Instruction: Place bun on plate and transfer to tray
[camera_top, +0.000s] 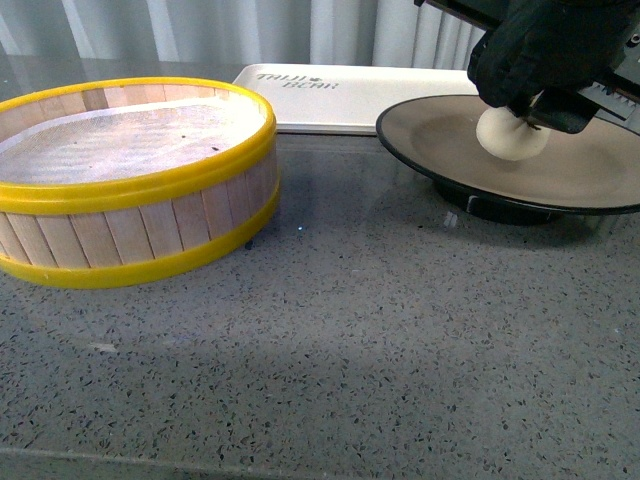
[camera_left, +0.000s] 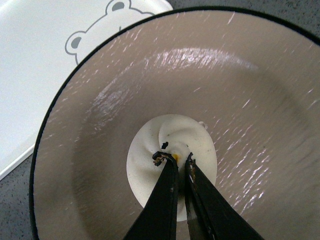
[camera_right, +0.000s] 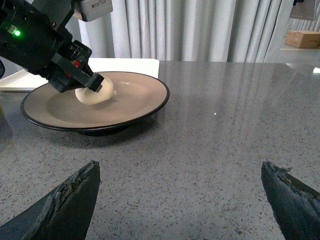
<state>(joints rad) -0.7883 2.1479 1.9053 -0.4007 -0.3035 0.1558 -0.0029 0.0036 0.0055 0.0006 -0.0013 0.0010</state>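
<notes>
While the left gripper (camera_left: 177, 160) pinches the pleated peak of the bun (camera_left: 172, 132), its jaws are drawn nearly together with only a sliver of dough between the tips. The bun appears to sit on the matte beige inside of the plate (camera_left: 225, 90), roughly at its middle. The front view agrees: the bun (camera_top: 510, 135) lies low in the plate (camera_top: 430, 135) under the black gripper (camera_top: 528, 118), though contact underneath cannot be seen for certain. The tray (camera_top: 340, 95) lies just behind the plate, toward the yellow-rimmed steamer basket (camera_top: 140, 190), with nothing visible on it. The right gripper (camera_right: 180, 165) hangs low over the grey speckled countertop (camera_top: 350, 330), well apart from the plate (camera_right: 135, 97), its jaws wide apart and holding nothing. By my reading, the first half of the task is at its close: the bun is down but not yet let go. The next move calls for the left jaws to part gently, so the soft dough is not dragged along or toppled, and then to rise straight clear. After that the plate must be gripped by its black rim and carried level over the tray's raised edge. Any tilt could roll the bun, and the glossy rim may offer a slippery hold.
</notes>
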